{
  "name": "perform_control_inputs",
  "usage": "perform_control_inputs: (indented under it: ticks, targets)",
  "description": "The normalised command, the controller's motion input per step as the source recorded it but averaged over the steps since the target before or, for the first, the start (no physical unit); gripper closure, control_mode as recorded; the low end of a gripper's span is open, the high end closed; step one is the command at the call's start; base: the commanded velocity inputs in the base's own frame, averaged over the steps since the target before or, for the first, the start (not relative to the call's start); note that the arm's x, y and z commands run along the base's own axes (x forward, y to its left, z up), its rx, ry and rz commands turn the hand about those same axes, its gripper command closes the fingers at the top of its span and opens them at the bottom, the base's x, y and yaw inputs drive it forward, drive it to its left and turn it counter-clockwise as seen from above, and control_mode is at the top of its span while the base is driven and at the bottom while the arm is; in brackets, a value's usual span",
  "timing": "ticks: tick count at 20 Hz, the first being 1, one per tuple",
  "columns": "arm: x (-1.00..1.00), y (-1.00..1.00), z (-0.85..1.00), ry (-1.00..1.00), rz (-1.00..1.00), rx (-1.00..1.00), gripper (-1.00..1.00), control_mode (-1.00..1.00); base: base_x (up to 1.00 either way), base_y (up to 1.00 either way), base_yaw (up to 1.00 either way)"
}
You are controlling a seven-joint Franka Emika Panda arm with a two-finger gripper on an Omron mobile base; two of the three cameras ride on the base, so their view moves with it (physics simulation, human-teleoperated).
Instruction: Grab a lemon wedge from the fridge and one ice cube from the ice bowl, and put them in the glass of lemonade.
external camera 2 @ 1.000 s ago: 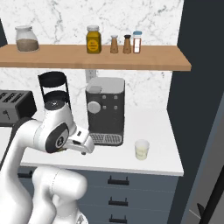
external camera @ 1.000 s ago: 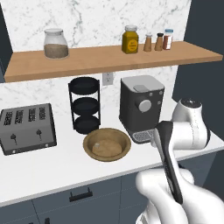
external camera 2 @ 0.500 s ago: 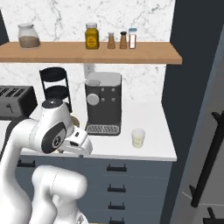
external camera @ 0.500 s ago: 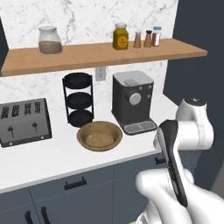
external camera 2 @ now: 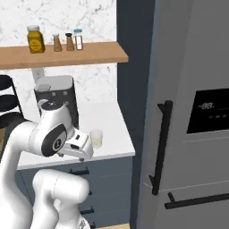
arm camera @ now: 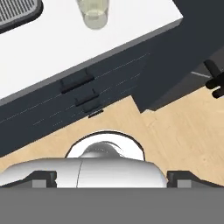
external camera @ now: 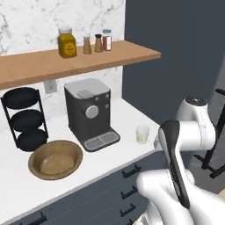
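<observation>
**Claw spread wide and empty beside the counter, fridge shut at far right**

Farthest left in the left base view: black three-tier rack [external camera: 24, 118] against the marble wall. Just in front of it, wide brown ice bowl [external camera: 56, 159] on the white counter [external camera: 127, 118]; contents too blurred to make out. Next along, dark coffee machine [external camera: 90, 113], drip tray facing forward. Overhead, wooden shelf [external camera: 79, 59] carrying an amber jar [external camera: 66, 42] and three small spice jars [external camera: 96, 42]. Right of the machine, near the counter's front corner, glass of lemonade [external camera: 143, 134], upright, pale liquid inside; seen again at the hand view's top edge [arm camera: 93, 12]. No lemon wedge or ice cube visible anywhere.

Below the counter edge, navy drawers [arm camera: 83, 94] with dark pulls, then wood floor [arm camera: 175, 131].

White arm folded low in front of the counter's right end. Claw [arm camera: 109, 179] pointing down toward the floor, tips parted to the far sides of the hand view, holding nothing, well apart from the glass.

Far right in the right base view: tall dark grey fridge [external camera 2: 192, 58], door closed, long black bar handle [external camera 2: 161, 145] upright, black display panel [external camera 2: 210, 114] beside it. Lemon wedge presumably hidden behind that door; cannot tell.
</observation>
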Motion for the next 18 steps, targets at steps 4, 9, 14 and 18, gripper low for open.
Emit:
perform_control_inputs:
  ticks: [4, 9, 14, 18]
  targets:
    - [0.00, 0.00, 0.00, 0.00, 0.00, 0.00, -1.00, 1.00, 0.19, -0.90, -0.64]
    - [0.00, 0.00, 0.00, 0.00, 0.00, 0.00, -1.00, 1.00, -0.23, -0.62, -0.44]
    - [0.00, 0.00, 0.00, 0.00, 0.00, 0.00, -1.00, 1.00, -0.77, -0.29, 0.00]
    - [0.00, 0.00, 0.00, 0.00, 0.00, 0.00, -1.00, 1.00, -0.03, 0.17, -0.02]
